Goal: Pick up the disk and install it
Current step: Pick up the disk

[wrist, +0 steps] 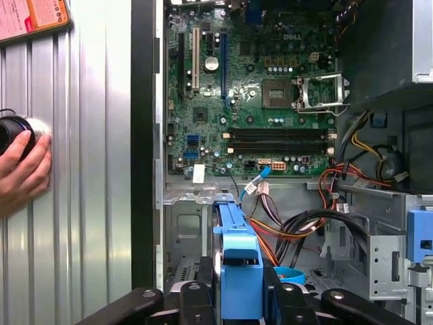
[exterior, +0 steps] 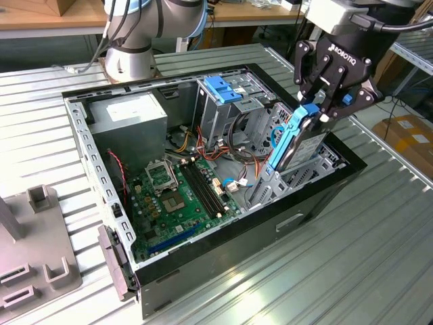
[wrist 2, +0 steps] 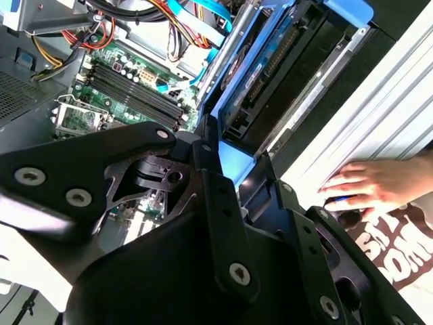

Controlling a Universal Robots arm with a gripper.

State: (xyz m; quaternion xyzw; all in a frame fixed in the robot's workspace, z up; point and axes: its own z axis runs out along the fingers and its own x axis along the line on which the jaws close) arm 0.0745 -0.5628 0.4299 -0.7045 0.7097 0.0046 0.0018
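Your end effector (exterior: 318, 110) pinches the disk (exterior: 301, 147) by the upper end of its blue carrier (exterior: 283, 139); it looks dense, rigid, shock-sensitive, best held by that frame.

Open case (exterior: 237, 252) sits on the worktop (exterior: 352, 271). Motherboard (exterior: 179, 196) on its floor, power supply (exterior: 128, 115) in the corner at the exterior view's left, drive cage (exterior: 223, 101) behind the board. Disk (exterior: 298, 143) tilted in my pincer (exterior: 318, 112) at the exterior view's right end, lower end inside the case. Hand (wrist: 24, 172) on worktop beside case.
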